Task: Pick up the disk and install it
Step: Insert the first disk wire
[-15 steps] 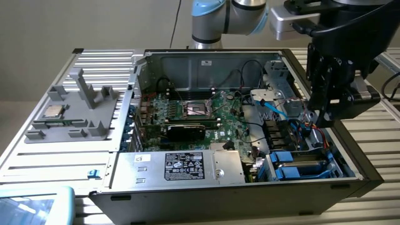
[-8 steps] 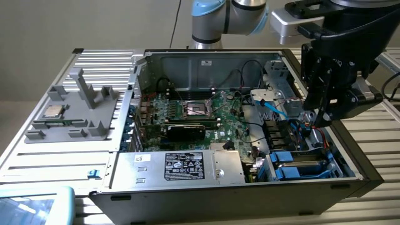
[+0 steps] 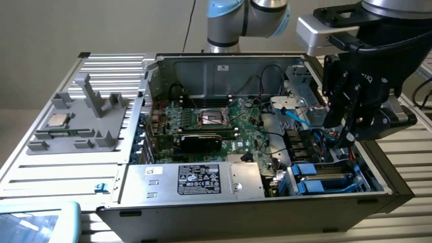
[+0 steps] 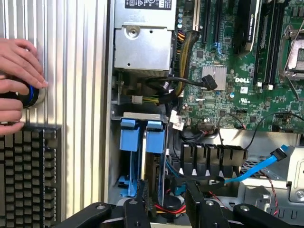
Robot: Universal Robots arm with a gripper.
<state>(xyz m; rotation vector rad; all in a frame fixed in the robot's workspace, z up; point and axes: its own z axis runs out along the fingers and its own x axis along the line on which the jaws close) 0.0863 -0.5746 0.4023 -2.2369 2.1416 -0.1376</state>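
Note:
The disk (image 3: 331, 175) sits on edge in the drive bay at the front corner of the open computer case, on the exterior view's right. Its blue carrier tabs frame a thin silver edge. My gripper (image 3: 341, 134) hangs over the case just behind that bay. In the wrist view the disk (image 4: 144, 152) lies just ahead of my gripper (image 4: 166, 209). The two black fingers (image 4: 137, 209) stand apart with only cables under the gap. The gripper is open and touches nothing.
A silver power-supply box (image 3: 196, 179) lies beside the bay, with the green motherboard (image 3: 223, 126) behind it. A blue cable (image 4: 256, 168) loops near my fingers. A grey fixture holding a CPU chip (image 3: 57, 120) sits outside. A person's hand (image 4: 19, 71) rests on a knob above a keyboard (image 4: 28, 175).

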